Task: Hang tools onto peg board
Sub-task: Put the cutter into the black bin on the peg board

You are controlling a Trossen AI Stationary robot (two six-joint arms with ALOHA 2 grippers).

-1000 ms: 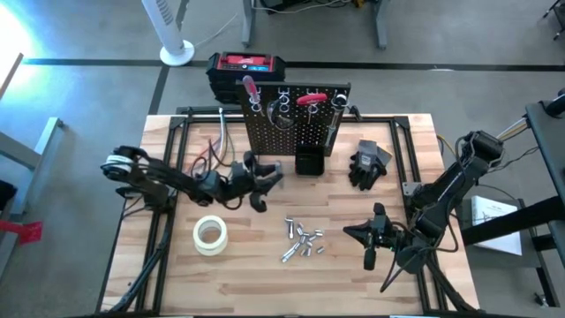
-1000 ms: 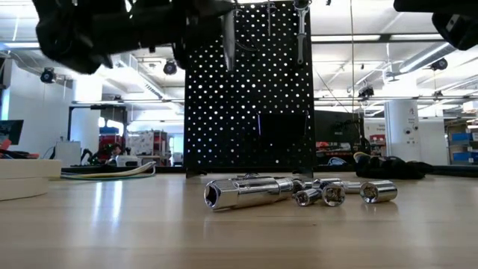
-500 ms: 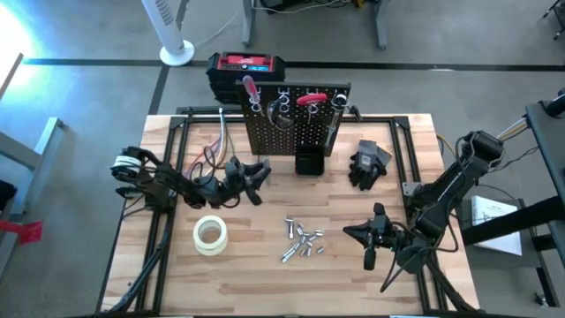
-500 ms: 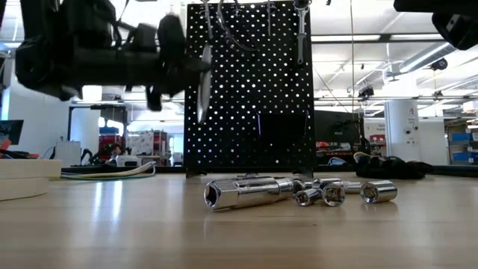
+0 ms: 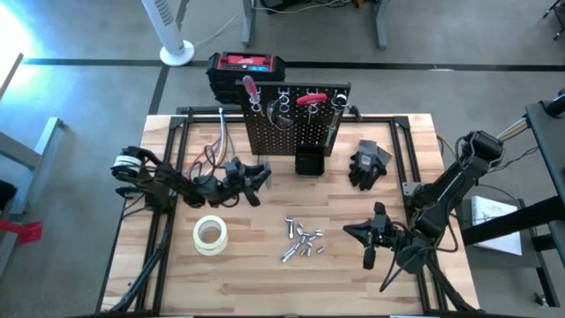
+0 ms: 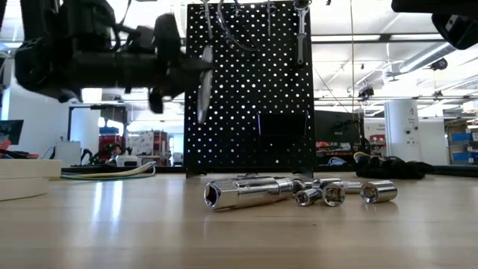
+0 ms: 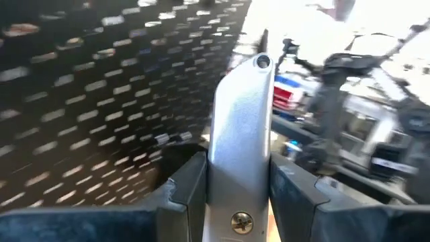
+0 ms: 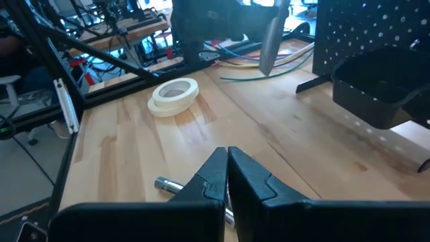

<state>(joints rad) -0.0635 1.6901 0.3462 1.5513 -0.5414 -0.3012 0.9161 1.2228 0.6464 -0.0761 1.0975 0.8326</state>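
A flat grey metal tool (image 7: 240,134) sits between the two dark fingers (image 7: 185,185) of the left gripper (image 5: 254,181), which is closed on it. In the left wrist view the tool shows a rounded tip with a small hole and a screw lower down, and it points up past the edge of the peg board (image 5: 296,124). In the low view the same tool hangs as a narrow silvery blade (image 6: 202,84) just in front of the board's left edge, above the table; whether it touches the board I cannot tell.

The peg board stands upright at the far middle of the wooden table (image 5: 177,274). On its top row hang a red-handled tool (image 5: 250,87), another red-handled one (image 5: 309,99) and a long grey wrench (image 6: 300,30). A small black bin (image 5: 308,163) is fixed at its foot. The short silvery sockets (image 5: 302,240) lie in a loose group on the table in front of the board, well apart from both grippers.

The left arm is held well above the table and stretched nearly level from the table's left side toward the board, with its wrist turned toward it. The right gripper (image 5: 372,238) waits near the table's right front corner with its fingers pressed together, holding nothing, the arm folded behind it.

A whitish tape roll (image 5: 210,235) lies near the left arm, and black gloves (image 5: 368,164) are to the right of the board.
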